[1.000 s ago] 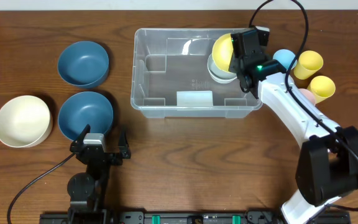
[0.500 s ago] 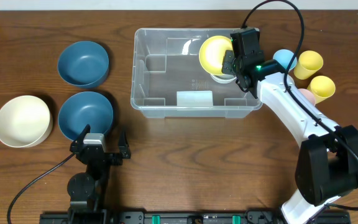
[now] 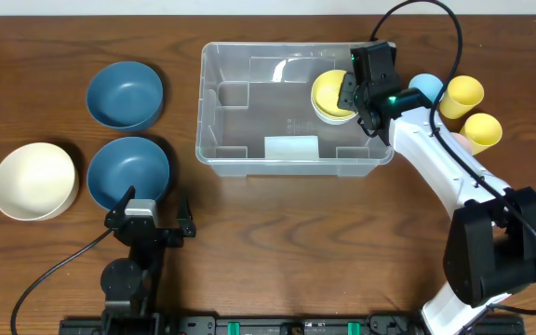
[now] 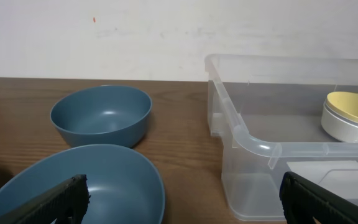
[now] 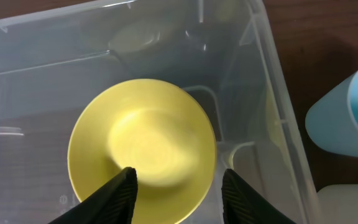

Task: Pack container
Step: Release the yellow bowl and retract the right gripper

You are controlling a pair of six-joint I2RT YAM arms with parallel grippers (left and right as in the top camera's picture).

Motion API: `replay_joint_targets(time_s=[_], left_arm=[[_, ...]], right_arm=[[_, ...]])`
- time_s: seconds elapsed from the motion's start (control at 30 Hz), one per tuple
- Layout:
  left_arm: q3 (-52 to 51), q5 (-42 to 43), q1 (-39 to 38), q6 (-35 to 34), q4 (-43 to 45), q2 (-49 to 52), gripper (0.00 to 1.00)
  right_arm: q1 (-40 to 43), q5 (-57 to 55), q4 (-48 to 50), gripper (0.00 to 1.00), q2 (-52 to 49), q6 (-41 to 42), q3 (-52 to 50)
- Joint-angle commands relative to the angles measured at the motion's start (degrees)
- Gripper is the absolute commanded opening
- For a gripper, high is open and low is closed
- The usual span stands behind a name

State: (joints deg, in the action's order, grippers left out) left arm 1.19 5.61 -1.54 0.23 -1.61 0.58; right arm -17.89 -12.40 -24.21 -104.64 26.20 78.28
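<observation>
On the dark wooden worktop (image 3: 296, 242), the left fingers (image 3: 149, 221) are spread wide with nothing between them. A blue bowl (image 3: 128, 172) sits just ahead of them and a cream bowl (image 3: 33, 180) lies off to their left. A second blue bowl (image 3: 125, 94) stands further ahead. Ahead and to their right is the container (image 3: 249, 116), mouth up. Its long axis runs crosswise to those fingers, and the white label (image 3: 291, 147) is on the long wall facing them. The right fingers (image 3: 352, 93) hang over its right end, parted and gripping nothing. Below them a yellow bowl (image 5: 142, 137) rests nested in a white bowl (image 4: 337, 127). One finger is over the yellow bowl and the other is past its rim. To their right, outside the container, stand a pale blue cup (image 3: 424, 88) and two yellow cups (image 3: 462, 93).
</observation>
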Motion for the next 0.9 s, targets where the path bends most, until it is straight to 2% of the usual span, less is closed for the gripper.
replay_joint_targets(time_s=[0.0, 0.13, 0.2, 0.27, 0.5, 0.67, 0.87], left_arm=[[-0.96, 0.85, 0.28, 0.74, -1.99, -0.35, 0.98], [-0.96, 0.85, 0.28, 0.74, -1.99, -0.35, 0.98], [-0.96, 0.83, 0.28, 0.74, -1.99, -0.35, 0.98], [-0.96, 0.83, 0.28, 0.74, -1.99, -0.35, 0.98], [-0.96, 0.83, 0.28, 0.74, -1.99, -0.35, 0.98], [-0.96, 0.83, 0.28, 0.74, -1.99, -0.35, 0.98], [-0.96, 0.83, 0.28, 0.74, -1.99, -0.35, 0.98]], right_arm=[[-0.22, 0.46, -0.96, 0.45, 0.81, -2.19, 1.29], [-1.27, 1.79, -5.31, 0.47, 4.72, -2.71, 3.56], [-1.22, 3.26, -10.05, 0.60, 7.63, -2.56, 5.88], [-0.57, 3.26, -15.82, 0.68, 10.67, -1.11, 8.28], [8.72, 3.04, -34.60, 0.80, 21.46, 0.81, 11.72], [20.70, 3.34, -45.11, 0.82, 22.86, 1.22, 10.16], [28.17, 4.98, -41.86, 0.81, 21.59, 1.20, 0.50]])
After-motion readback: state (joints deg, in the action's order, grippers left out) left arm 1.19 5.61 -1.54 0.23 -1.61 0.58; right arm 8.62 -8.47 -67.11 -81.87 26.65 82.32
